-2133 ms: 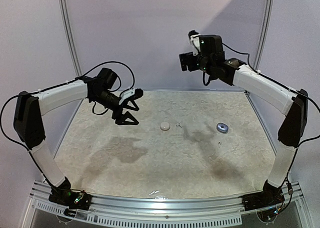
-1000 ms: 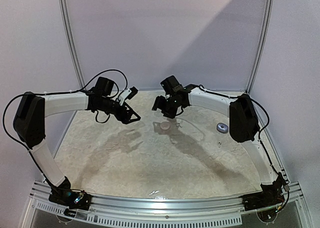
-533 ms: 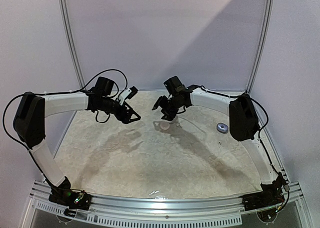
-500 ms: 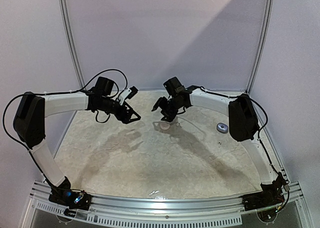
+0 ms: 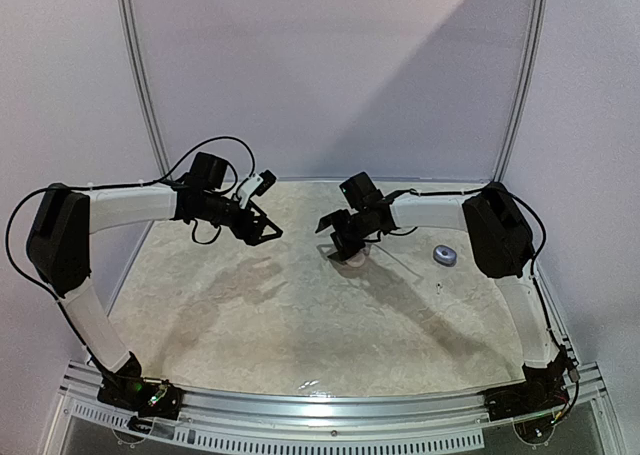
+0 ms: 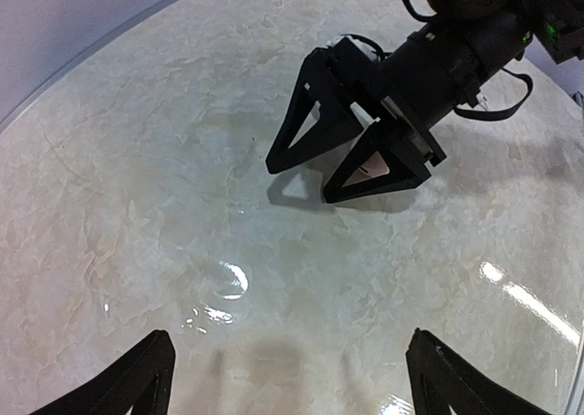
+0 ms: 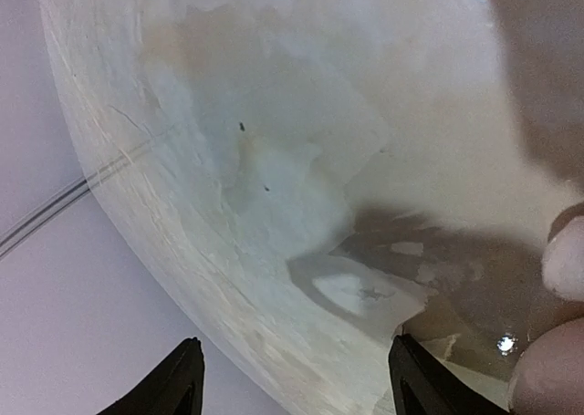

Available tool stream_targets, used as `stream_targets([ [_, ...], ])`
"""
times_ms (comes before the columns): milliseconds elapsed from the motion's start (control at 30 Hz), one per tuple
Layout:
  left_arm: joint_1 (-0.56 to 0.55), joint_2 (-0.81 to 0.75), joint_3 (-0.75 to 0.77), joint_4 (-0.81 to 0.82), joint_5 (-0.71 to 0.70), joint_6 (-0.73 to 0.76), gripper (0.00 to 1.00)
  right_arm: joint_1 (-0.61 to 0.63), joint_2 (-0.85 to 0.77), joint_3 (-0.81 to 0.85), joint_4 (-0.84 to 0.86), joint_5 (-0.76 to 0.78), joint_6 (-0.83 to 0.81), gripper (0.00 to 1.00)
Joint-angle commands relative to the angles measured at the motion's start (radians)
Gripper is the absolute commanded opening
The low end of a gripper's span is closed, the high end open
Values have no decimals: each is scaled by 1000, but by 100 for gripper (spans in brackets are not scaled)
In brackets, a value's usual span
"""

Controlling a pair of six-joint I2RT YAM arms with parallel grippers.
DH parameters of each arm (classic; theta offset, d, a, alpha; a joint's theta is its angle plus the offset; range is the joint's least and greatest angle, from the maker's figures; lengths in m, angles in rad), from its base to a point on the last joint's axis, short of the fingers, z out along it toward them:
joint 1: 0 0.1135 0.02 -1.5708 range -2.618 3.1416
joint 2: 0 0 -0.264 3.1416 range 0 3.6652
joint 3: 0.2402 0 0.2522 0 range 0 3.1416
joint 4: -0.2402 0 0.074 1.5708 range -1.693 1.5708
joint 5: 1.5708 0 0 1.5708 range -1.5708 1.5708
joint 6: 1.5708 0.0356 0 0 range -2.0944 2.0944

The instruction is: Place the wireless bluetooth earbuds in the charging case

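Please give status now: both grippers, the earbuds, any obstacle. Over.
Left gripper open, hovering above table. Right gripper open, low at round white case. Earbuds too small to make out; oval case apart at right. No obstacle seen.

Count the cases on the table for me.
2: a grey oval case toward the table's right side, and a white round case mostly hidden beneath the right gripper.

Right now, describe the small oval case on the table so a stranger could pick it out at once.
On the pale marbled table, look to the right half, just left of the right arm's dark elbow. The oval case lies there alone, clear of the right gripper. It is blue-grey with a lighter centre, unlike the whitish piece beside that gripper's fingers.
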Motion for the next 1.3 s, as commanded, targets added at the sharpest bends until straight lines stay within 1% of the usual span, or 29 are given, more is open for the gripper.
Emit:
stream_targets([
  [0, 9, -10, -12, 17, 9, 13, 90, -3, -32, -85, 26, -6, 75, 70],
  [133, 9, -3, -11, 22, 14, 13, 90, -3, -78, -59, -5, 16, -13, 68],
  [200, 8, -3, -11, 24, 15, 12, 90, -2, -99, 23, -46, 19, -152, 67],
  [233, 9, 0, -9, 25, 14, 12, 91, -1, -101, 74, -87, 12, -216, 67],
  [267, 9, 0, -9, 25, 14, 12, 90, 3, -102, 128, -127, 6, -321, 67],
  [300, 9, 0, -8, 24, 14, 12, 90, 5, -103, 169, -178, 6, -393, 67],
  [333, 9, -1, -8, 23, 14, 12, 90, 8, -109, 194, -227, 23, -440, 67],
  [400, 9, -2, -9, 23, 11, 13, 90, 12, -142, 192, -306, 76, -539, 68],
  [500, 8, -2, -12, 25, 9, 13, 90, 11, -190, 147, -413, 178, -675, 75],
  [533, 9, -4, -12, 25, 9, 14, 90, 11, -192, 159, -474, 219, -727, 82],
  [567, 10, -4, -14, 24, 9, 15, 90, 10, -185, 184, -540, 257, -766, 86],
  [600, 11, -1, -15, 22, 9, 17, 90, 11, -164, 215, -602, 330, -838, 89],
  [700, 11, 3, -18, 20, 11, 21, 90, 16, -93, 324, -743, 406, -981, 98],
  [767, 11, 8, -18, 21, 11, 21, 90, 22, -20, 393, -803, 427, -1037, 99],
  [833, 8, 7, -19, 23, 11, 21, 90, 25, 32, 426, -817, 429, -1067, 99],
  [1000, 8, 2, -24, 21, 3, 26, 90, 33, 73, 393, -774, 413, -1049, 99],
  [1133, 8, 5, -28, 18, 0, 31, 90, 43, 103, 394, -772, 391, -1049, 99],
  [1267, 8, 8, -25, 19, 2, 33, 90, 44, 103, 385, -760, 386, -1049, 99],
])
